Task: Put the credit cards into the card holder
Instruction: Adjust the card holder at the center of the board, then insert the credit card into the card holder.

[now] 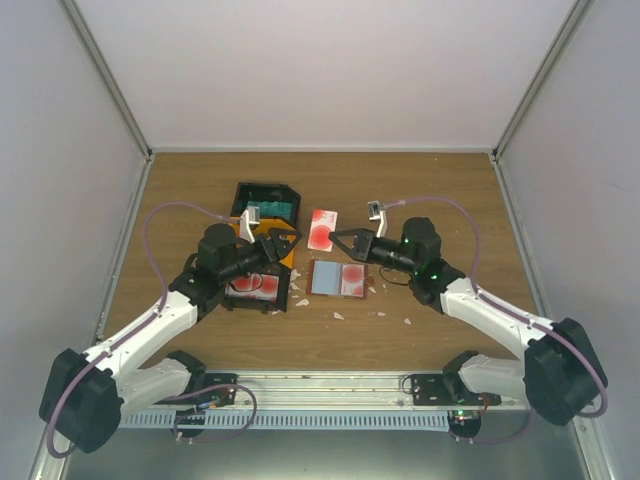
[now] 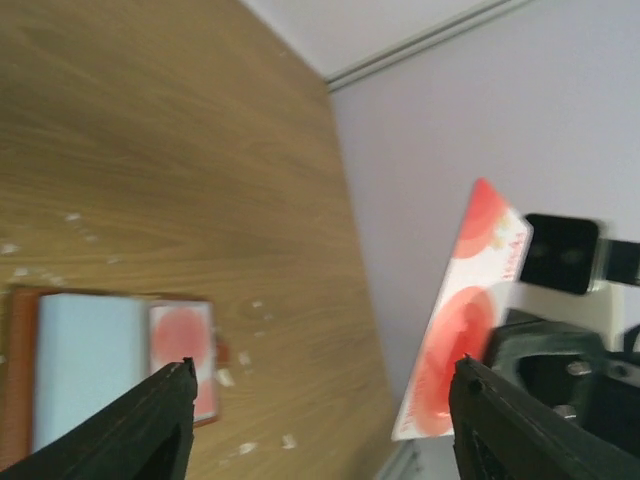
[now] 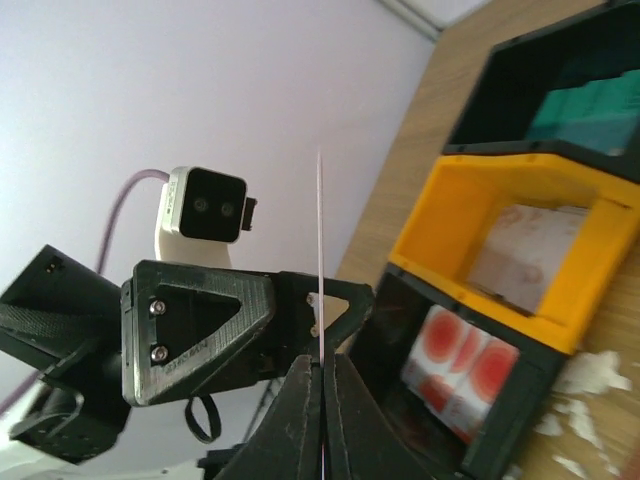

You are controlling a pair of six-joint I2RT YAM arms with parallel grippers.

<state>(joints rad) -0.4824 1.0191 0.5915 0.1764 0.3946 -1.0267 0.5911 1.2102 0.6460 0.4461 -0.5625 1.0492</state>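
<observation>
A red-and-white credit card (image 1: 322,230) is held upright above the table, and my right gripper (image 1: 337,239) is shut on its right edge. The right wrist view shows this card (image 3: 321,240) edge-on, pinched between the closed jaws of the right gripper (image 3: 322,362). My left gripper (image 1: 291,240) stands open just left of the card. From the left wrist, the card (image 2: 468,300) rises by the right finger of the left gripper (image 2: 325,372), which holds nothing. The card holder (image 1: 338,278) lies open on the wood below, one red-and-white card in its pocket (image 2: 183,350).
Three bins stand at left: a black one with teal cards (image 1: 266,203), a yellow one (image 1: 287,255) with pale cards (image 3: 520,255), and a black one with red-and-white cards (image 1: 255,287). White scraps (image 1: 338,315) litter the wood near the holder. Walls enclose the table.
</observation>
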